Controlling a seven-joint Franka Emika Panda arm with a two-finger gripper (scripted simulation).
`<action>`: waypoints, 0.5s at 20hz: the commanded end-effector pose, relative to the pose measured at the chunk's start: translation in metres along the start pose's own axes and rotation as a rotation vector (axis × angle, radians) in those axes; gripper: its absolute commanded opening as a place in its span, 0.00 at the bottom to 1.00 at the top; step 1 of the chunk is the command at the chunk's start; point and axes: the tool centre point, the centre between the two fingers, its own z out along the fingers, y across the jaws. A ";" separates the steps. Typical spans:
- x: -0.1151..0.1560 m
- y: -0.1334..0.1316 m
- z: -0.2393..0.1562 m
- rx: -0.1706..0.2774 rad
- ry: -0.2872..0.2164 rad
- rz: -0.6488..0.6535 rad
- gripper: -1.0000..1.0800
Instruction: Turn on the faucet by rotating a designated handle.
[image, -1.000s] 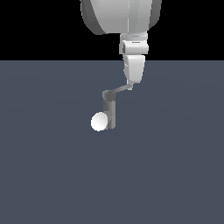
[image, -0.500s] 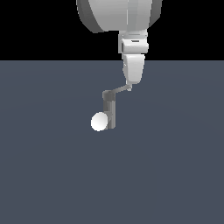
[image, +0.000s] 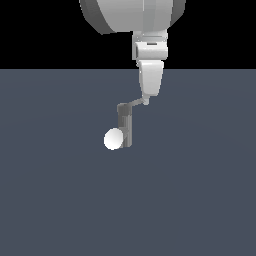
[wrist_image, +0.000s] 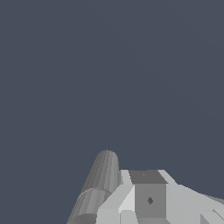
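The faucet (image: 125, 127) is a small grey upright column on the dark floor, with a white ball (image: 114, 139) at its lower side toward the exterior view's left. The handle (image: 136, 103), a thin light-grey lever, runs from the column's cap up toward the exterior view's right. My gripper (image: 147, 98) hangs straight down from the white arm, and its tip is at the lever's free end, seemingly touching it. The fingers look like one white block, so their gap is hidden. The wrist view shows a ribbed grey cylinder (wrist_image: 101, 183) and pale blocky parts (wrist_image: 148, 197) close up.
The flat dark grey-blue floor (image: 200, 190) surrounds the faucet. The large white arm body (image: 132, 15) fills the top of the exterior view above the gripper.
My gripper has crept slightly toward the exterior view's left, and the lever's free end has shifted slightly with it. The column and the ball have not moved.
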 end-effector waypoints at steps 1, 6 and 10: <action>-0.010 0.015 0.011 -0.030 -0.003 -0.009 0.00; -0.017 0.027 0.013 -0.035 -0.002 -0.007 0.00; -0.022 0.038 0.014 -0.039 -0.001 -0.004 0.00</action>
